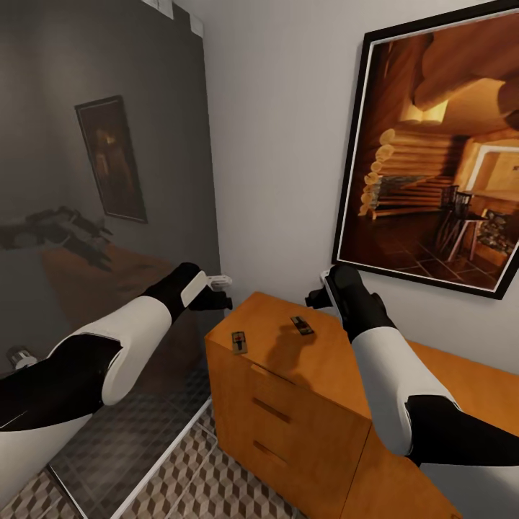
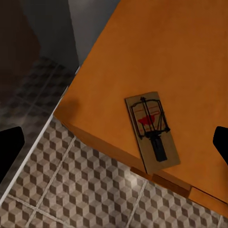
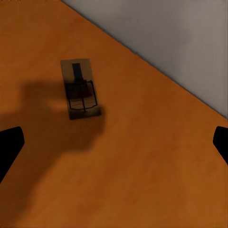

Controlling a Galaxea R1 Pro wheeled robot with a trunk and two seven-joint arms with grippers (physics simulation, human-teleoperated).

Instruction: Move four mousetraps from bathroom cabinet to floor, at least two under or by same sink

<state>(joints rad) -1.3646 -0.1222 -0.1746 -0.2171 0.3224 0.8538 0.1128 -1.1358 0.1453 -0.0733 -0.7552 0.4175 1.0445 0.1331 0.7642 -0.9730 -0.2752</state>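
Nearest you, the bathroom floor (image 1: pixel 216 483) with its cube-pattern tiles runs along the foot of the cabinet (image 1: pixel 288 425), and a dark glass panel (image 1: pixel 101 216) stands at your left, reflecting the arm and a framed picture. Your left arm reaches forward over that floor strip, and its gripper (image 1: pixel 216 282) hangs just off the cabinet's near left corner, above the level of the top. In the left wrist view its fingers (image 2: pixel 10 147) sit at the far edges of the picture, so they are spread wide with nothing between them.

On the cabinet's flat top lie two mousetraps, well apart from each other. One mousetrap (image 1: pixel 239 341) lies close to the front edge near the left corner; the left wrist view shows it flat (image 2: pixel 152 131), with a red patch under its wire, right above the drawer fronts. The other mousetrap (image 1: pixel 302 326) lies farther back, flat, partly in the shadow of your right arm; the right wrist view looks down on it (image 3: pixel 80 89).

Your right gripper (image 1: pixel 316 297) hovers above the back of the top, near that second trap and not touching it. Its fingers (image 3: pixel 9 147) are also wide apart and empty, though in the head view they are too dark to make out.

Behind it, a large framed picture (image 1: pixel 432 151) of a log interior hangs on the white wall (image 1: pixel 281 144).
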